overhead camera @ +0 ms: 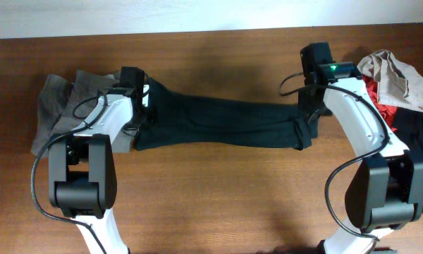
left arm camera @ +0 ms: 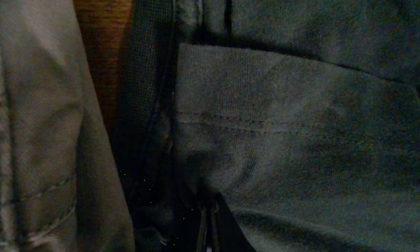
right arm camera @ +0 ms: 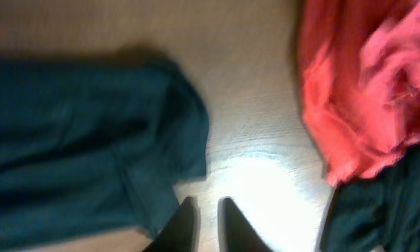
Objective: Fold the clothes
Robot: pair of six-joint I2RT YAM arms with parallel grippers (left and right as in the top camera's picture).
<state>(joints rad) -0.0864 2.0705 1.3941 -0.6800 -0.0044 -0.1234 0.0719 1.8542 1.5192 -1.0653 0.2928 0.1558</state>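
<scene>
Wooden table [overhead camera: 218, 183] under stretched black T-shirt [overhead camera: 218, 123]

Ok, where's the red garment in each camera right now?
Overhead: red garment at the far right, partly under the beige piece.
Left wrist: not in it.
Right wrist: upper right.
Shared landmark: black T-shirt, stretched across the overhead's centre, filling most of the left wrist view, and on the left in the right wrist view.
</scene>
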